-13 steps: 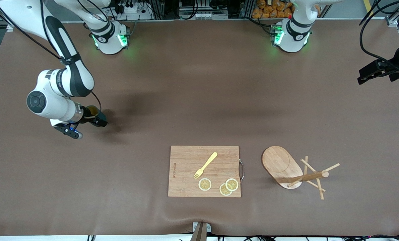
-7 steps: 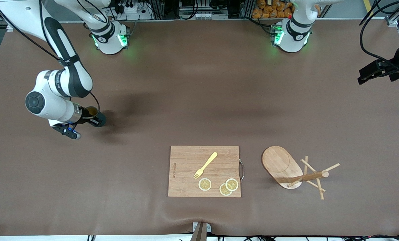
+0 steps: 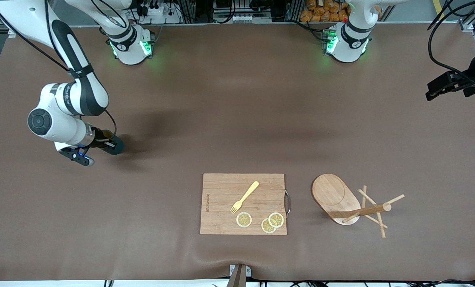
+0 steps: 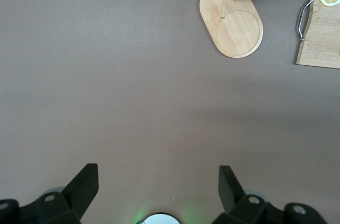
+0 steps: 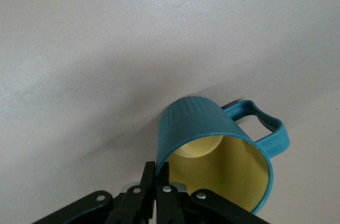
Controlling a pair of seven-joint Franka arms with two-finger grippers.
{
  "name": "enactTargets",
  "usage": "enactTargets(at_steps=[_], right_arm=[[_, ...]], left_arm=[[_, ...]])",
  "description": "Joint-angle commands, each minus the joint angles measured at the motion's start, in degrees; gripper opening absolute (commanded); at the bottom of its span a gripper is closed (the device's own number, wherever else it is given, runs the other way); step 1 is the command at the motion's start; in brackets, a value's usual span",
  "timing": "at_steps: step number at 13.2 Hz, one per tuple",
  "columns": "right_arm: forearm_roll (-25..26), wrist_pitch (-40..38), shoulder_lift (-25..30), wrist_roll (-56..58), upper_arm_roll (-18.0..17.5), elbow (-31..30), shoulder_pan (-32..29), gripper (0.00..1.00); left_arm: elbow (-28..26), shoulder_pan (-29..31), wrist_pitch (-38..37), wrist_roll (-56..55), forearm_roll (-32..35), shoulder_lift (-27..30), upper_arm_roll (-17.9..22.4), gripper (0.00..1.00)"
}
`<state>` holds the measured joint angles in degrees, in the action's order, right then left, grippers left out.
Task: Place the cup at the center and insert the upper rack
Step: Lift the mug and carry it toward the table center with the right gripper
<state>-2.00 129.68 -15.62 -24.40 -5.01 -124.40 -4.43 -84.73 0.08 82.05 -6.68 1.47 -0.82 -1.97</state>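
Observation:
The teal ribbed cup is near the right arm's end of the table, tilted, its yellowish inside facing the right wrist camera. My right gripper is shut on the cup's rim, one finger inside and one outside, away from the handle. The wooden upper rack stands on its oval base toward the left arm's end, its pegs sticking outward. My left gripper waits open in the air over bare table at that end, nothing between its fingers.
A rectangular wooden cutting board lies between cup and rack, nearer to the front camera than the cup. It carries a yellow fork and three lemon slices. The brown table cover spreads bare around them.
The right gripper's fingers have closed onto the cup's rim, and arm and cup have shifted slightly toward the right arm's end. The left arm has not moved.

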Motion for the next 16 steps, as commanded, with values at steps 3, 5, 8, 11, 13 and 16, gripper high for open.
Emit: enactTargets(at_steps=[3, 5, 8, 11, 13, 16], right_arm=[[0.42, -15.75, 1.03, -4.31, -1.14, 11.44, 1.86, 0.00], [0.16, -17.44, 2.87, -11.68, -1.14, 12.69, 6.34, 0.00], [-3.61, -17.80, 3.67, -26.69, -1.14, 14.17, 14.94, 0.00], [-5.29, -17.71, 2.71, -44.27, -1.14, 18.82, 24.52, 0.00], [-7.31, -17.53, 0.87, -53.42, -1.05, 22.95, 30.06, 0.00], [-9.77, -13.42, -3.61, -64.24, -1.05, 27.09, 37.10, 0.00]], left_arm=[[0.61, 0.28, 0.04, -0.09, 1.08, 0.20, -0.23, 1.00], [0.61, 0.28, 0.04, -0.26, 0.90, 0.11, -0.14, 1.00], [0.61, 0.54, -0.04, -0.27, 0.91, 0.64, -0.05, 1.00], [0.61, 0.80, -0.04, -0.18, 0.91, 0.82, 0.30, 1.00], [0.61, 0.89, -0.13, -0.18, 0.73, 0.90, 0.30, 1.00], [0.61, 0.89, -0.22, -0.18, 0.64, 1.34, 0.30, 1.00]])
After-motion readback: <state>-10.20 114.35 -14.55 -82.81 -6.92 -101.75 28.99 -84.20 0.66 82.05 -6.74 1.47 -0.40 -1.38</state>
